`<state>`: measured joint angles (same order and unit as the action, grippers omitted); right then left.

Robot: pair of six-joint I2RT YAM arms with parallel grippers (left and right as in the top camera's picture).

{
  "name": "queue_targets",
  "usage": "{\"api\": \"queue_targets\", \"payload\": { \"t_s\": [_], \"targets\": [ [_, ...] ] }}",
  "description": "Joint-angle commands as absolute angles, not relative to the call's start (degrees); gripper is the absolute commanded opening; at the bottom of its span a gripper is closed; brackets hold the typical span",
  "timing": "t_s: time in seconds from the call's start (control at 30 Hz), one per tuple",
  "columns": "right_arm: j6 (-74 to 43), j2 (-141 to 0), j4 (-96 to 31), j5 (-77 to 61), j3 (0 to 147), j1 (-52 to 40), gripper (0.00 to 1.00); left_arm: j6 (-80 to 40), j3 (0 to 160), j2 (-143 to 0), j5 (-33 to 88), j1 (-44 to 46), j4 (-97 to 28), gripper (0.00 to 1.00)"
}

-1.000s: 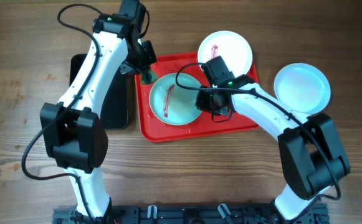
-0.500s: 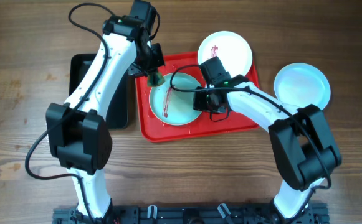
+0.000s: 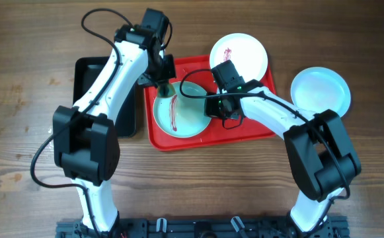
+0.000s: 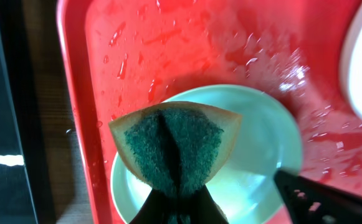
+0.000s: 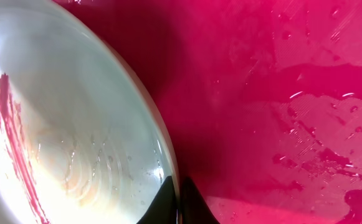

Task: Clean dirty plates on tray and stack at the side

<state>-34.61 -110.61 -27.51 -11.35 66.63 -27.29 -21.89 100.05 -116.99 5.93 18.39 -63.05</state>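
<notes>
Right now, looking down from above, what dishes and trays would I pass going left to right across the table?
black tray → streaked mint plate → white plate → clean mint plate

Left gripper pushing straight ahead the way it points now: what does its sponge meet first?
Probably the pale mint-green round plate, near its rim, on the bright red plastic tray; the left gripper holds a green sponge right over it, gap unclear.
</notes>
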Motion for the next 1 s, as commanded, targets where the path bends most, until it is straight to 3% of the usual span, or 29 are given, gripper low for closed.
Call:
{"api": "queue_targets", "payload": {
  "t_s": [0.0, 0.43, 0.83, 0.97],
  "targets": [
    [-33.78, -112.22, -27.46, -13.91, 66.89, -26.44, 0.04, -16.97, 96.73, -117.45, 7.73, 18.52, -61.34, 0.04],
    [-33.87, -112.31, -26.89, -13.91, 66.89, -26.28, 0.04, -10.59, 84.62, -117.45, 11.09, 18.70, -52.60, 0.04],
    [-34.06, -112.31, -26.76, -14.13, 66.89, -26.28, 0.04, -9.30, 76.47, -117.45, 11.68, 24.47, -47.35, 0.04],
    [-34.06, -112.31, -26.79, -14.13, 66.89, -26.28, 0.04, -3.31, 76.47, -117.45, 19.11, 26.20, -46.15, 0.04]
  ]
}}
